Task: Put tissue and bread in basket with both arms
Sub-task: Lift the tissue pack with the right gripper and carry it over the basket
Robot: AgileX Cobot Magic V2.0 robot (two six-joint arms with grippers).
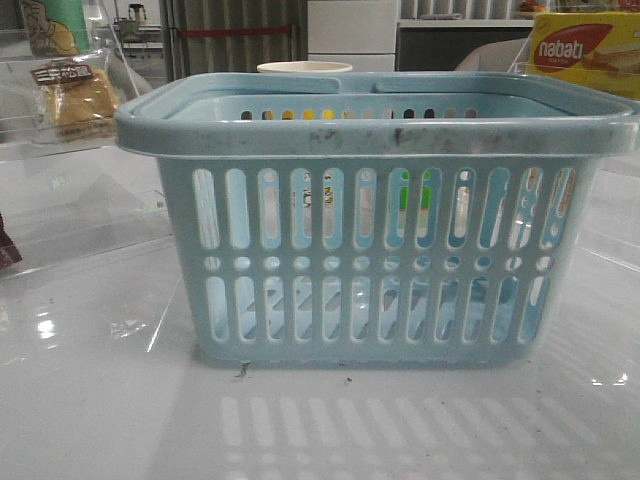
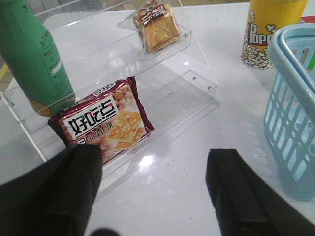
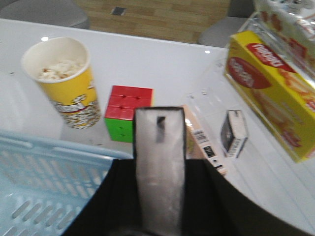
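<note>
The basket is filling most of the front view, sitting on the white table and blocking what lies behind it; only the rim of a popcorn cup is peeking over its far edge. Neither arm is showing in that view.

The bread is resting on a clear plastic shelf off to the left, well apart from the basket. In the left wrist view the bread is lying on an upper step, with a red cracker packet leaning lower down beside a green bottle.

The left claw is hanging spread wide with nothing between its fingers, near the cracker packet.

The right claw is pinching a pale, blurry block, which is too washed out to identify. A small dark-faced pack is lying on a clear plastic shelf beside the yellow box; it may be the tissue, but I cannot tell.
</note>
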